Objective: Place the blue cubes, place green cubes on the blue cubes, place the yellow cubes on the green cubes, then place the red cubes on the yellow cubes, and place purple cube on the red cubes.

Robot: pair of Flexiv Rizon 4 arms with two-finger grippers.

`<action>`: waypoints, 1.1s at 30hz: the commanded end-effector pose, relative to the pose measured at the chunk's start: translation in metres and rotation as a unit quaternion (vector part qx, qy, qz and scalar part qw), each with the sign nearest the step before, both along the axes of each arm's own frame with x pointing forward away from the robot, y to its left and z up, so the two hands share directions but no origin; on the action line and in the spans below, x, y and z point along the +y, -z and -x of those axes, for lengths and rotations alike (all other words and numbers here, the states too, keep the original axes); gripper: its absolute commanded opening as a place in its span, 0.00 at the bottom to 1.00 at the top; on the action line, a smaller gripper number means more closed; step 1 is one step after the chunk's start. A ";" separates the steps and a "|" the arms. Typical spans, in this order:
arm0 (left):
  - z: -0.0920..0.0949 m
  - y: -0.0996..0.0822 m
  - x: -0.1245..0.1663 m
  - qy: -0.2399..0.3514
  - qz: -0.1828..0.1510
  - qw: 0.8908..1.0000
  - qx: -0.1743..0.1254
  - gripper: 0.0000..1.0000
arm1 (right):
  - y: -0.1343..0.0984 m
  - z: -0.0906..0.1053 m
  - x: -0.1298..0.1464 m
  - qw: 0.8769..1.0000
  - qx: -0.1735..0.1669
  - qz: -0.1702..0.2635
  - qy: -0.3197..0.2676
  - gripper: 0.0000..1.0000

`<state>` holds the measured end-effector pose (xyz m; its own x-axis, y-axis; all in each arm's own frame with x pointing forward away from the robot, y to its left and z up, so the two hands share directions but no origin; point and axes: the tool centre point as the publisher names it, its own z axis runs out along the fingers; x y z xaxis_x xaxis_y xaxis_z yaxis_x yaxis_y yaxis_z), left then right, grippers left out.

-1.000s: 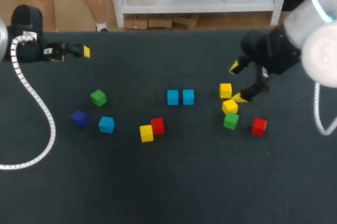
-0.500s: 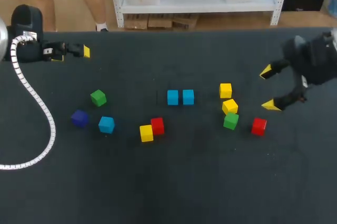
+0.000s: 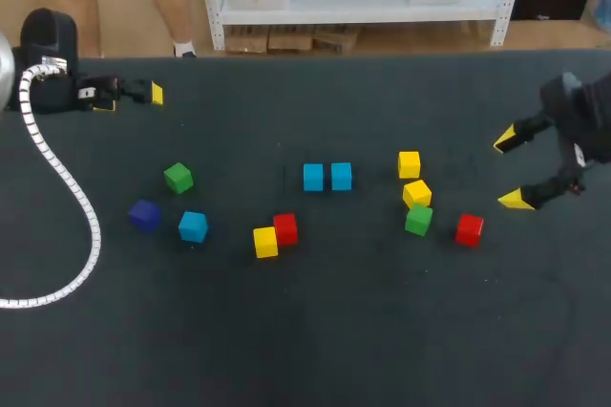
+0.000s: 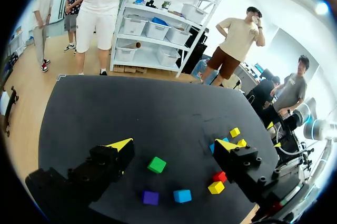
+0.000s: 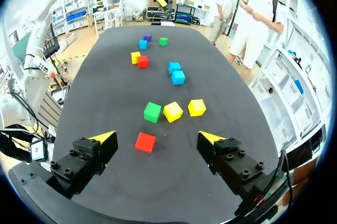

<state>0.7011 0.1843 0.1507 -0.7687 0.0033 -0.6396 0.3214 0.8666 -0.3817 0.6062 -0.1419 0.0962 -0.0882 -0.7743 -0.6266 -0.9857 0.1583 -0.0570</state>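
Note:
Two blue cubes [image 3: 313, 177] [image 3: 341, 176] sit side by side mid-table, and a third blue cube [image 3: 193, 225] lies left beside the purple cube [image 3: 144, 215] and a green cube [image 3: 178, 178]. A yellow cube [image 3: 265, 242] touches a red cube [image 3: 284, 228]. To the right are two yellow cubes [image 3: 409, 164] [image 3: 416, 193], a green cube [image 3: 418, 220] and a red cube [image 3: 469, 229]. My right gripper [image 3: 511, 170] is open and empty, right of that cluster; the red cube [image 5: 145, 142] lies just ahead of its fingers. My left gripper [image 3: 131, 99] is open and empty at the far left, above the table.
A white coiled cable [image 3: 67, 187] from the left arm loops over the table's left side. The dark table [image 3: 334, 331] is bare along its near half.
My right gripper has pulled back to the right, away from the yellow and green cubes, staying open. The cubes and the left arm have not moved.

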 end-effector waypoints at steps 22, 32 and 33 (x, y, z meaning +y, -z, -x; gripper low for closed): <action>0.027 -0.003 0.034 0.431 -0.181 0.881 -0.072 1.00 | -0.002 -0.002 0.001 1.000 0.003 0.003 -0.001 1.00; 0.039 -0.003 0.026 0.544 -0.267 0.792 -0.067 1.00 | -0.002 -0.002 0.001 1.000 0.003 0.003 -0.001 1.00; 0.039 -0.003 0.026 0.544 -0.267 0.792 -0.067 1.00 | -0.002 -0.002 0.001 1.000 0.003 0.003 -0.001 1.00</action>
